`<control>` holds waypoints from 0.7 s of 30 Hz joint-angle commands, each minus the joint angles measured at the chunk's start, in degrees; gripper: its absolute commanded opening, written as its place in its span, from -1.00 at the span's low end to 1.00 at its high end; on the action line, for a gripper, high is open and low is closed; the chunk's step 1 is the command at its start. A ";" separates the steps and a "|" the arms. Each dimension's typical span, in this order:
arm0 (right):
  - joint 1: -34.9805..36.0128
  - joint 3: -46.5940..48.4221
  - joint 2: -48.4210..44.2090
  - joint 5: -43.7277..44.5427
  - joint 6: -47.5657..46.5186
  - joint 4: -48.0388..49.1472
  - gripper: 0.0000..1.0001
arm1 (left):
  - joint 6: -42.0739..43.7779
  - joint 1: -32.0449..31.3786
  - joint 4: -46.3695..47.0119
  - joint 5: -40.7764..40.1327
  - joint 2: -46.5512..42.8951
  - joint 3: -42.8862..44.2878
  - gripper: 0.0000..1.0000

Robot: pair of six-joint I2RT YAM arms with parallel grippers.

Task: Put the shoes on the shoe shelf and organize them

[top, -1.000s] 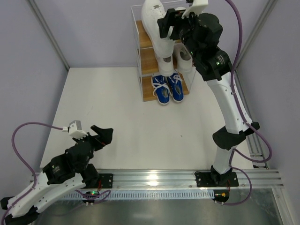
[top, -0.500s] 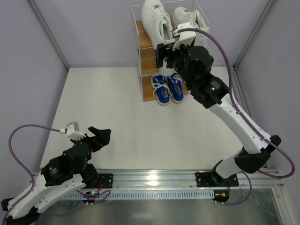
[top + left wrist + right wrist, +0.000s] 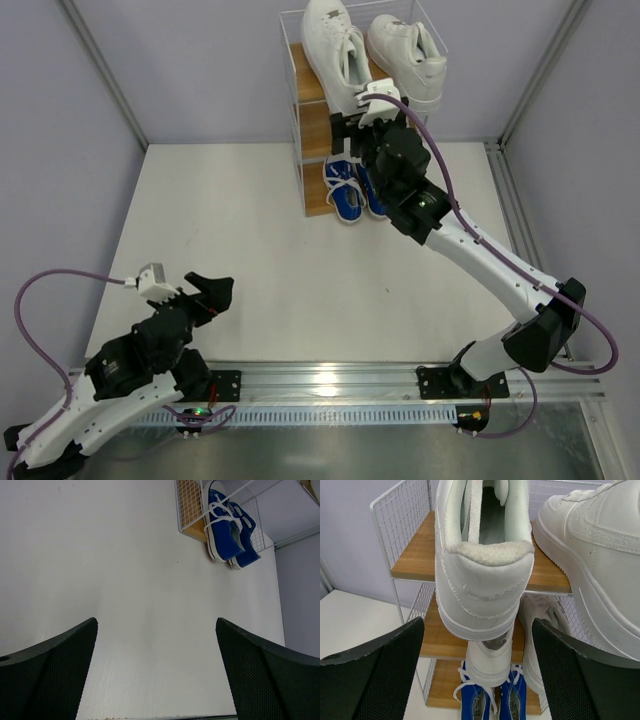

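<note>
The shoe shelf (image 3: 313, 204) stands at the far edge of the table. Two white shoes (image 3: 335, 50) (image 3: 408, 55) lie on its top board, both overhanging the front. In the right wrist view the left one's heel (image 3: 482, 592) fills the middle, with its mate (image 3: 592, 555) to the right. Below them sit another white pair (image 3: 492, 662) and the blue pair (image 3: 480, 702). My right gripper (image 3: 358, 120) hangs open just in front of the top tier, holding nothing. My left gripper (image 3: 215, 283) rests open and empty near the table's front left.
The white table (image 3: 230, 230) is bordered by grey walls on the left, back and right. A metal rail (image 3: 400, 378) with both arm bases runs along the near edge. Purple cables loop beside each arm. In the left wrist view the blue pair (image 3: 227, 527) shows far off.
My right gripper has drawn back and down from the top tier, leaving the second white shoe on the board, and its jaws have widened. The left arm has barely shifted.
</note>
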 commanded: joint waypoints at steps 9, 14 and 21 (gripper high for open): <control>-5.80 -0.58 -0.23 -10.99 4.25 13.31 0.87 | -1.22 -0.10 -1.57 -2.44 -1.70 1.73 1.00; -8.88 -0.05 2.23 -17.17 8.91 13.67 0.88 | -1.39 -0.02 -1.92 -2.53 -1.61 1.81 0.99; -9.94 2.40 6.54 -20.42 10.15 12.97 0.86 | -1.57 -0.10 -2.01 -2.62 -2.05 1.64 0.99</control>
